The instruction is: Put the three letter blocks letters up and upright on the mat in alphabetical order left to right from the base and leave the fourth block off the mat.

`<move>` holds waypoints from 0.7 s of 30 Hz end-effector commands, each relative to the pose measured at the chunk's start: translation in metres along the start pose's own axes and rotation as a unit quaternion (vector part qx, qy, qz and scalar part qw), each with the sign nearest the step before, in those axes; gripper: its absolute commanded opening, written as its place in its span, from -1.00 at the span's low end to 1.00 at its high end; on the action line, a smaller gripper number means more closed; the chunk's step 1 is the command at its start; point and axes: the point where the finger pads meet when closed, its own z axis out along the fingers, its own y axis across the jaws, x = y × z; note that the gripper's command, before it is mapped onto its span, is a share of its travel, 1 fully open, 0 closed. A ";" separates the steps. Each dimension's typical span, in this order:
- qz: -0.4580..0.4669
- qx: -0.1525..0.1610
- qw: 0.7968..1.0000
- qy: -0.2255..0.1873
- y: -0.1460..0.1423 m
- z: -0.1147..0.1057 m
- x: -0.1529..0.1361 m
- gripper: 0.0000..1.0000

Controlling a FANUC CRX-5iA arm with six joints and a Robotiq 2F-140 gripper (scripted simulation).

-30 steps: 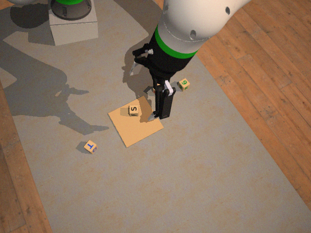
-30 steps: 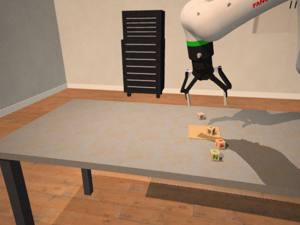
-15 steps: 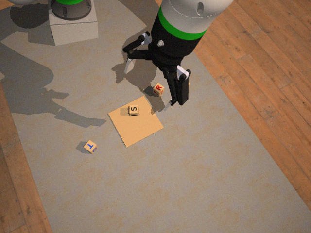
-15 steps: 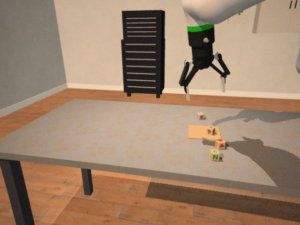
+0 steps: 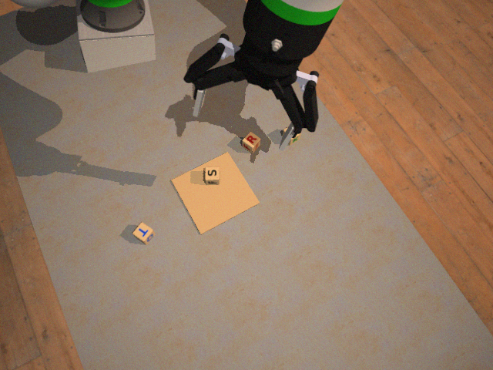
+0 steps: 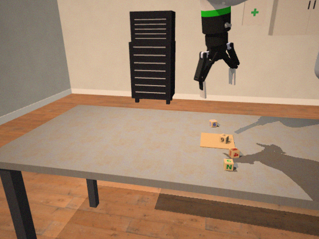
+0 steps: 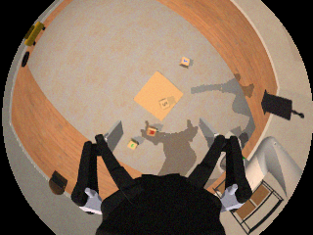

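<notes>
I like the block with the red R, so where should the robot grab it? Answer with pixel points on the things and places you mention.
Probably from straight above, pinching two opposite upright sides of the red R block [image 5: 251, 142] [image 6: 234, 153] [image 7: 152, 132]. It's a cube sitting flat with R on top, so the claw [image 5: 239, 130] [image 6: 217, 87] [image 7: 160, 125] wouldn't cover the letter.

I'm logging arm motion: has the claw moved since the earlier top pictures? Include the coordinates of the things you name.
Yes: the claw [image 5: 242, 126] [image 6: 217, 87] [image 7: 160, 125] has moved away from the mat [image 5: 215, 203] [image 6: 212, 142] [image 7: 154, 90], toward the green-marked block's side.
</notes>
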 end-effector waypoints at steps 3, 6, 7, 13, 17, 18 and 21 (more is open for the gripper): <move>-0.099 0.009 0.995 0.000 0.001 -0.021 -0.001 1.00; -0.143 0.013 0.990 0.003 0.002 -0.031 -0.001 1.00; -0.158 0.014 0.987 0.003 0.002 -0.034 -0.002 1.00; -0.244 0.021 0.969 0.009 0.004 -0.053 -0.003 1.00; -0.294 0.025 0.955 0.013 0.006 -0.064 -0.004 1.00; -0.309 0.025 0.951 0.014 0.006 -0.068 -0.004 1.00; -0.351 0.028 0.936 0.018 0.008 -0.077 -0.005 1.00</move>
